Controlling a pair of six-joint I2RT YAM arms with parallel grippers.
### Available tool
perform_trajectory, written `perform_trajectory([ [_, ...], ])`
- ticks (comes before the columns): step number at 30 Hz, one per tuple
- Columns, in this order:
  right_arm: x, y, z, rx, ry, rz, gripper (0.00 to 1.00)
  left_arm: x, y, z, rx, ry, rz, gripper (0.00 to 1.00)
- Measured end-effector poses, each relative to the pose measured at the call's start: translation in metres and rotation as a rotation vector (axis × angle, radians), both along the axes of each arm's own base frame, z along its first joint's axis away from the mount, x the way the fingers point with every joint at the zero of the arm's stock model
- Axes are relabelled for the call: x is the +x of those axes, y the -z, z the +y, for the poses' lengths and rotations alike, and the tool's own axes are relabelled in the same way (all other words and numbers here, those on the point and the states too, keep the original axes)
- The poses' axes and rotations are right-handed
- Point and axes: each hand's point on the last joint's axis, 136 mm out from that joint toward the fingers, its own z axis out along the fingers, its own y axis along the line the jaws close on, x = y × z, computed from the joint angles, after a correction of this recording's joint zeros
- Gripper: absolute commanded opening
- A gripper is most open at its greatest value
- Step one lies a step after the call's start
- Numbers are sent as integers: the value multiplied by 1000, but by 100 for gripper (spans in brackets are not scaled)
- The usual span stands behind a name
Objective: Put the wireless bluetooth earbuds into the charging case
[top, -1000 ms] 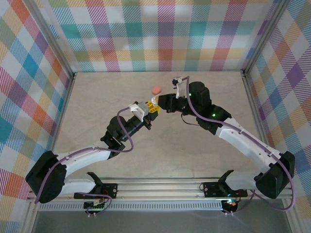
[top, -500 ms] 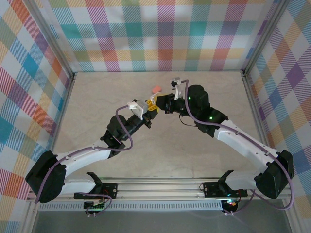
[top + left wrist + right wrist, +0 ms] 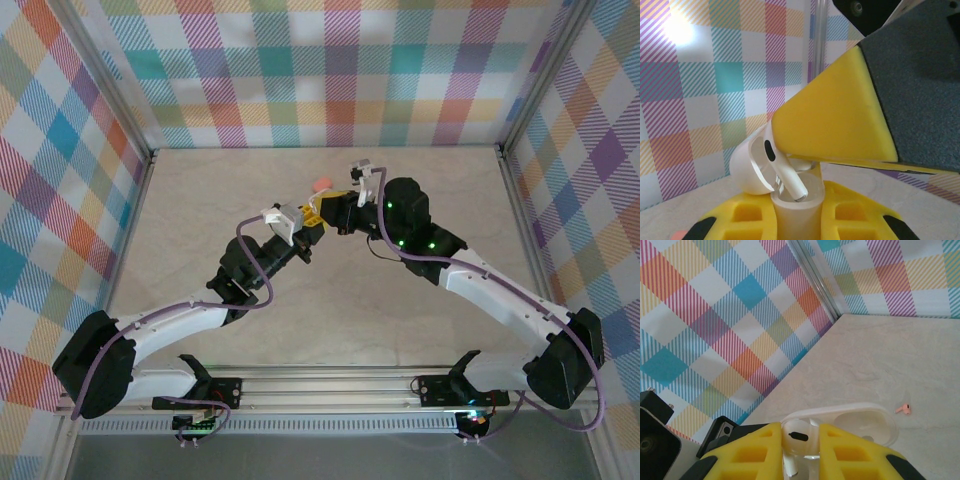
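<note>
The left gripper (image 3: 796,225) clamps the open charging case (image 3: 747,170), the right gripper (image 3: 799,440) pinches a white earbud (image 3: 785,172) with its stem at the case opening, so a slight tilt may jam or drop it.

An earbud (image 3: 782,167) stands in the case (image 3: 796,215) mouth, above the table (image 3: 880,355).

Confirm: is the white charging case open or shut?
Open: the lid is swung back from the white charging case, white earbud at its mouth.
</note>
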Motion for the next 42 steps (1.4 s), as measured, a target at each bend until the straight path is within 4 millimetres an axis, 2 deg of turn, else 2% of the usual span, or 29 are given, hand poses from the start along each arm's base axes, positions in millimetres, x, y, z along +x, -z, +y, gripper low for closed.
perform_trajectory([
  [22, -4, 7, -1, 18, -20, -132, 22, 0, 2, -1, -6, 7, 20, 0],
  [30, -6, 6, -1, 36, -27, -152, 34, 0, 4, 0, -4, 4, 27, 0],
  [37, -7, 9, 0, 36, -29, -151, 35, 1, 7, -1, 4, 4, 35, 0],
  [42, -7, 9, 0, 37, -32, -149, 40, 1, 7, -1, 6, 4, 38, 0],
])
